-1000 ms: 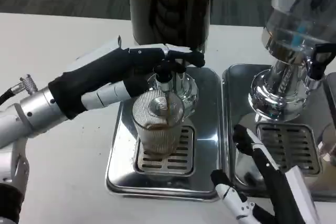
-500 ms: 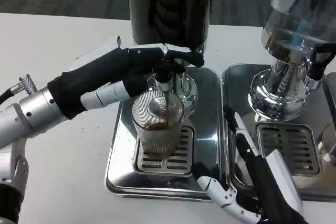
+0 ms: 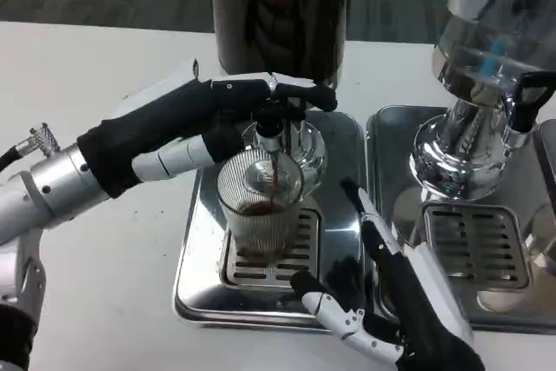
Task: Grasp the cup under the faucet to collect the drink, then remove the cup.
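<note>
**Filling the cup, right hand moving in toward it**

Head view: my left hand (image 3: 187,119) lay over the tap (image 3: 271,119) of the dark drink dispenser (image 3: 280,10), its black fingers (image 3: 295,90) stretched along the top of the tap handle and pressing on it rather than wrapped round anything. I could not tell from this angle whether they gripped the handle or only pushed it. A thin dark stream ran from the spout into the cup (image 3: 259,206), a clear ribbed glass standing upright on the slotted grate of the steel drip tray (image 3: 195,258), right under the tap. A shallow layer of brown drink sat in the bottom; most of the glass was unfilled.

My right hand (image 3: 391,301) was in the air above the near right corner of that tray, fingers spread and holding nothing, close beside the cup but apart from it. A second dispenser (image 3: 486,67) with its own tray stood to the right on the white counter (image 3: 78,67).

I judged the step to be collecting the drink, well short of done. Next, as I saw it, the right hand needed to close round the ribbed wall, the left to let the tap shut off once the level had risen, and only then could the cup be drawn out level, clear of the spout, without spilling.
</note>
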Controlling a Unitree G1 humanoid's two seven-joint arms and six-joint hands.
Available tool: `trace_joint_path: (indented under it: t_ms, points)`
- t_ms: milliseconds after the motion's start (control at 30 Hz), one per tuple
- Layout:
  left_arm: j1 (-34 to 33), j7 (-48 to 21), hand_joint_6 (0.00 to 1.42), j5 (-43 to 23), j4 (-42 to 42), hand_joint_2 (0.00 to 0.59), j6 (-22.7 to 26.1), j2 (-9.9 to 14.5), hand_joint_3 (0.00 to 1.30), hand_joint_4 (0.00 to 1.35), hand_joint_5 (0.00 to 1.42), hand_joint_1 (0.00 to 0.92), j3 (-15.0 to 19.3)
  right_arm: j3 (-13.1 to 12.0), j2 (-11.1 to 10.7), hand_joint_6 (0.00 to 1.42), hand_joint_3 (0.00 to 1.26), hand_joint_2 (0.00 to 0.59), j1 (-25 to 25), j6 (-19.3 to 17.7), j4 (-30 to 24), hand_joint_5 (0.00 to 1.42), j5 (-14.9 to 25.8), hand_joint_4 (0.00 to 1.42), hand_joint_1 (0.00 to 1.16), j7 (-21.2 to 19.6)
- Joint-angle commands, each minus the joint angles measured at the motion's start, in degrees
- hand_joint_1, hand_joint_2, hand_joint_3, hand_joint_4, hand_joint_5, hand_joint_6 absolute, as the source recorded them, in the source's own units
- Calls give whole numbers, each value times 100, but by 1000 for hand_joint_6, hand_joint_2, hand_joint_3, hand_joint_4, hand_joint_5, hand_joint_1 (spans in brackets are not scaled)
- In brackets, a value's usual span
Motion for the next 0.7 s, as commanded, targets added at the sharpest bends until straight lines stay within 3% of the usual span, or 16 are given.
trace_joint_path:
  t_ms: [33, 700]
  points:
    - [142, -74, 239, 80, -55, 113, -17, 69, 309, 184, 104, 0, -74, 25, 102, 0, 0, 223, -226, -62, 134, 0, -47, 0, 457, -143]
    - [128, -69, 253, 88, -77, 118, 30, 78, 309, 184, 107, 0, -84, 90, 174, 0, 0, 226, -537, -53, 441, 0, -120, 0, 450, -276]
